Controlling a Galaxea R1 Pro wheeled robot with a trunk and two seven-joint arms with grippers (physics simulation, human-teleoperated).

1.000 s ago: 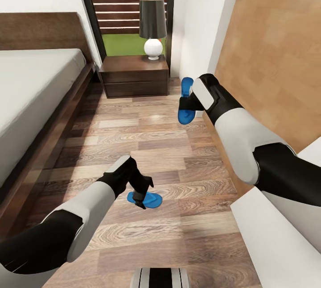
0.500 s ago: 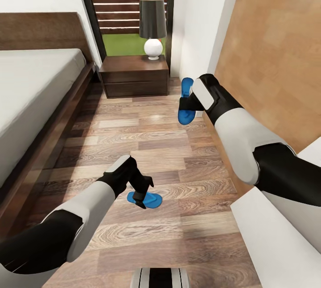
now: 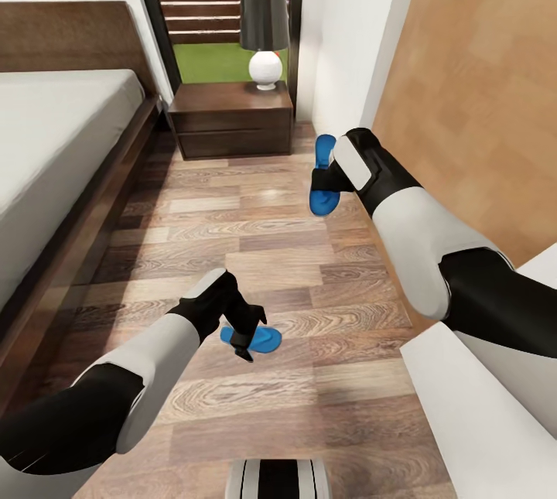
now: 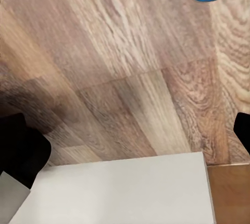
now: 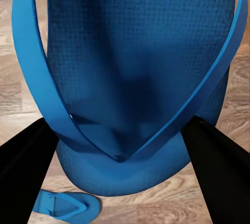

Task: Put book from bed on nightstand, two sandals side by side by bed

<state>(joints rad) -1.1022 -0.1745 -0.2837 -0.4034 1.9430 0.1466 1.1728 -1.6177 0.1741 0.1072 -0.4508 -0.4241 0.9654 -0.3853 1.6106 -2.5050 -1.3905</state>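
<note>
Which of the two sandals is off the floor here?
The sandal at the right gripper: that sandal hangs in its jaws by the wall; the other sandal lies flat on the planks.

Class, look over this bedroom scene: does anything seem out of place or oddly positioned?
Yes: one blue sandal hangs in the air at the right tool, by the wall, while the other sandal lies on the floor mid-aisle.
</note>
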